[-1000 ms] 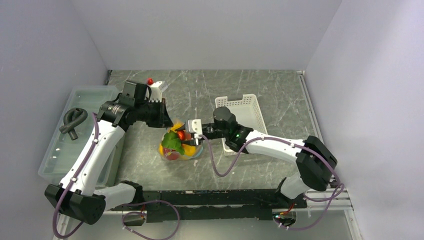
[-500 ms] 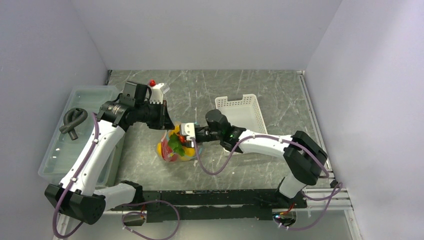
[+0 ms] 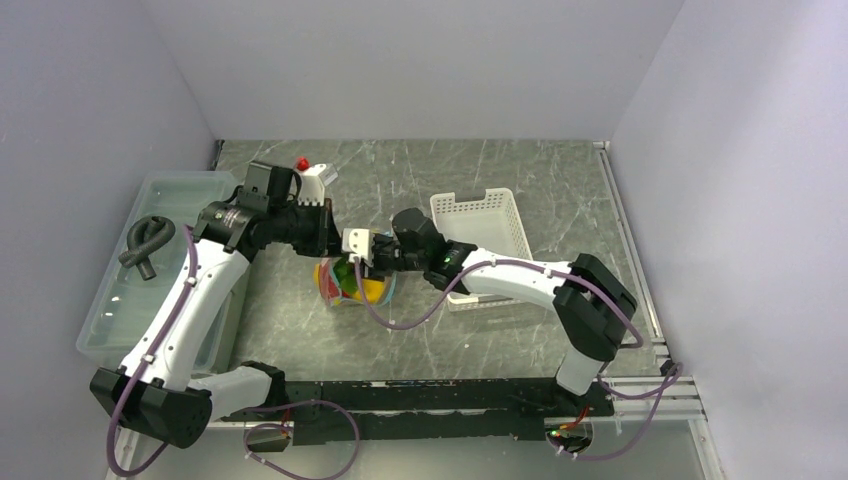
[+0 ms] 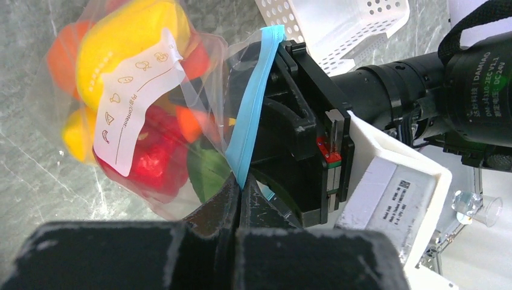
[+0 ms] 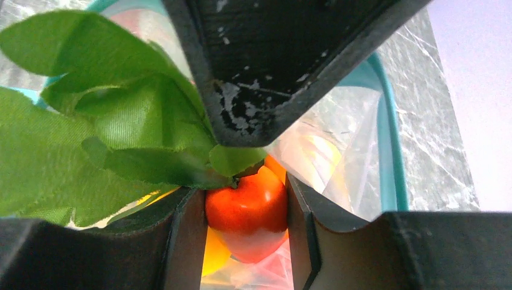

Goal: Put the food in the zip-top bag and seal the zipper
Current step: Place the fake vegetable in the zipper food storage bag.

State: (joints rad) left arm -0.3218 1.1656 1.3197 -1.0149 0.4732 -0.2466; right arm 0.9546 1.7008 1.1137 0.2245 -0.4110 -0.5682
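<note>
While the left gripper (image 4: 237, 188) pinches the bag (image 4: 72, 130) by its zipper (image 4: 256, 103), the right gripper (image 5: 244, 199), motor (image 4: 483, 78) marked DAMIAO, clamps a red pepper (image 5: 247, 222) at the bag's mouth.

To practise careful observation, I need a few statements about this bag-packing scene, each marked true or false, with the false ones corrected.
1. The left claw pinches the blue strip of the bag. True.
2. The right claw is empty. False: a red toy fruit sits gripped between its fingers.
3. The yellow fruit lies in the white basket. False: it is inside the bag.
4. A black hose lies in the bin on the left. True.
</note>
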